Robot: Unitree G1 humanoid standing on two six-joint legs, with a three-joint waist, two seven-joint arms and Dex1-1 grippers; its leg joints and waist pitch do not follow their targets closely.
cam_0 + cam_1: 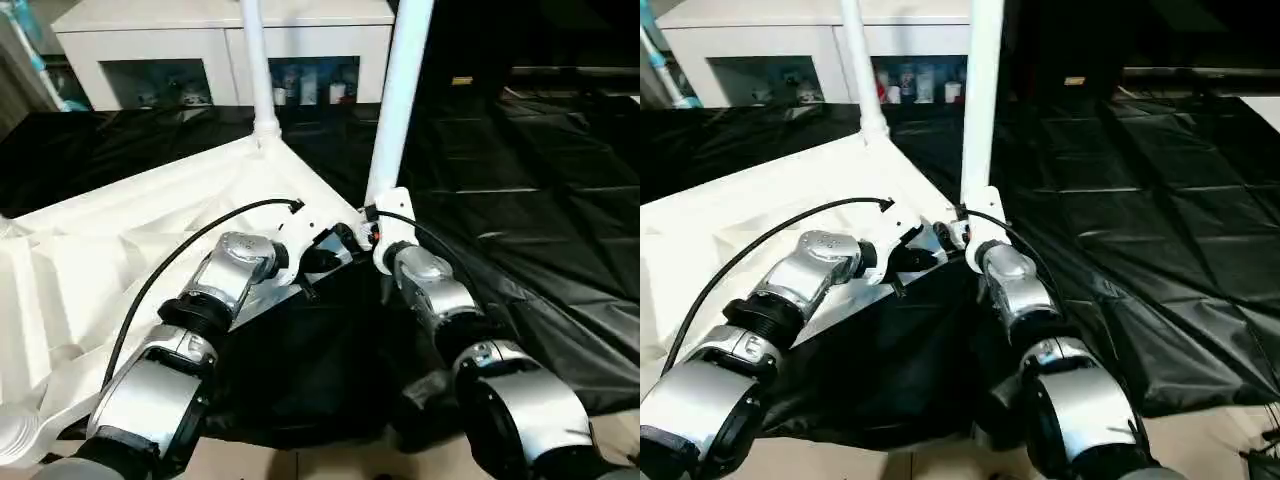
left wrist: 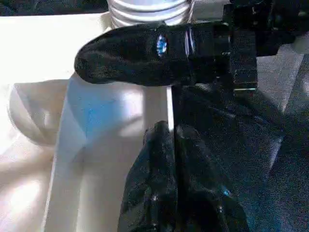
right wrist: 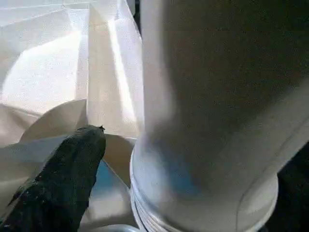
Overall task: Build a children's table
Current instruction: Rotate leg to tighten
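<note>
Head view: table top (image 1: pixel 130 250) lies underside up on black sheet (image 1: pixel 520 200), one leg (image 1: pixel 255 70) standing in the far corner, right gripper (image 1: pixel 375 232) spread around a second leg (image 1: pixel 400 100) at the near corner. Left wrist view: left gripper (image 2: pixel 171 159) pressed together, pinching the thin table edge. Right wrist view: threaded leg end looks not fully seated, so probably two or more legs left.

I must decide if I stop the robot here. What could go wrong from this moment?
1. The near leg leans a little, and its threaded end is visible just above the corner socket. It may go in crooked or tip over.
2. The right claw stands wide open around that leg, so it can guide the leg but hardly hold it.
3. The shut left claw pinches the tabletop's edge. If it slips off, the top could shift.
</note>
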